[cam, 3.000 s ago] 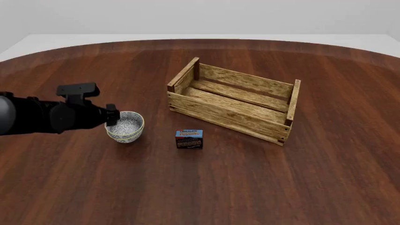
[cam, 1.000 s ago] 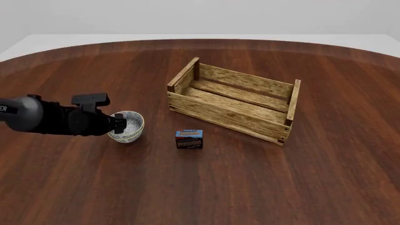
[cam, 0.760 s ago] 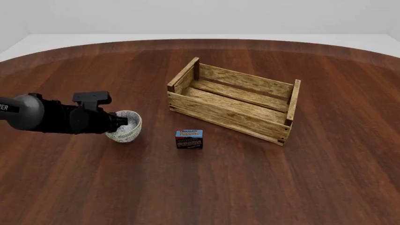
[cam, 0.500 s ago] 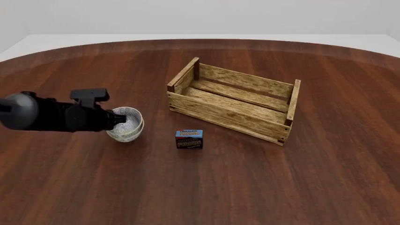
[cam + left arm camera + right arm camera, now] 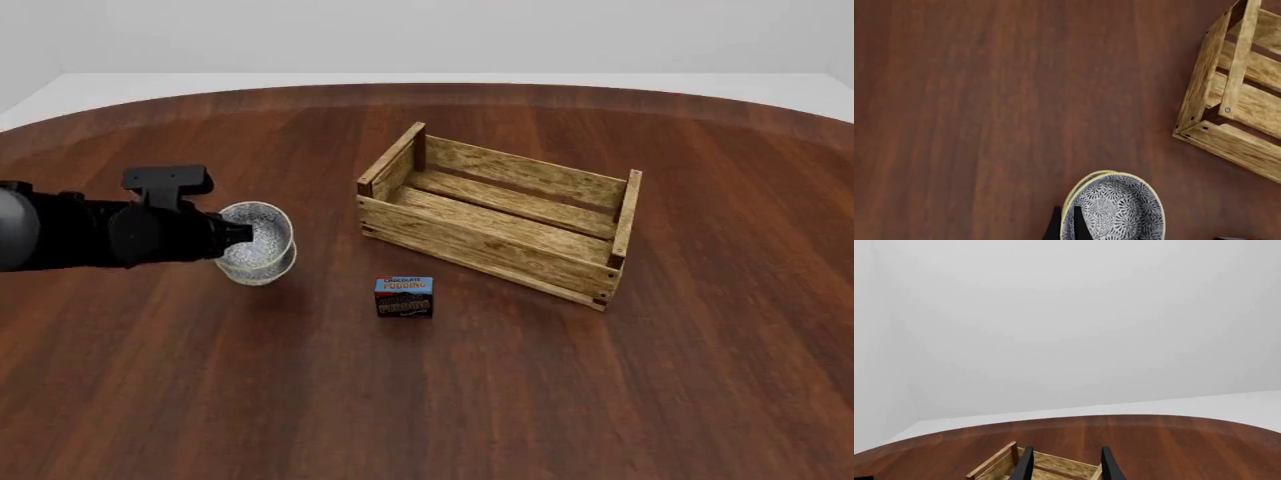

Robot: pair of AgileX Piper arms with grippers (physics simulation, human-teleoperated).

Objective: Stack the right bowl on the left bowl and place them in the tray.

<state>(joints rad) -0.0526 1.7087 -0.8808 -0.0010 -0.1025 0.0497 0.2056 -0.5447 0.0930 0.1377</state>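
Front view: left gripper point(image 5: 238, 233) pinching the rim of the stacked bowls point(image 5: 258, 243), lifted off the table point(image 5: 427, 400). Crate point(image 5: 497, 213) well off to the gripper's right, pudding box point(image 5: 403, 297) in front of it. Best to keep the pinch tight, carry high, go slow, stay level. Right gripper point(image 5: 1064, 467) spread wide, holding nothing.

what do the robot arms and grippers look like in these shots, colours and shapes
The left arm is matte black and rounded, a thick cylindrical link with a small black box-shaped block on top near the wrist. Its gripper narrows to short black fingers. Of the right gripper only two thin, flat black fingers show, set apart. No cables or markings are visible.
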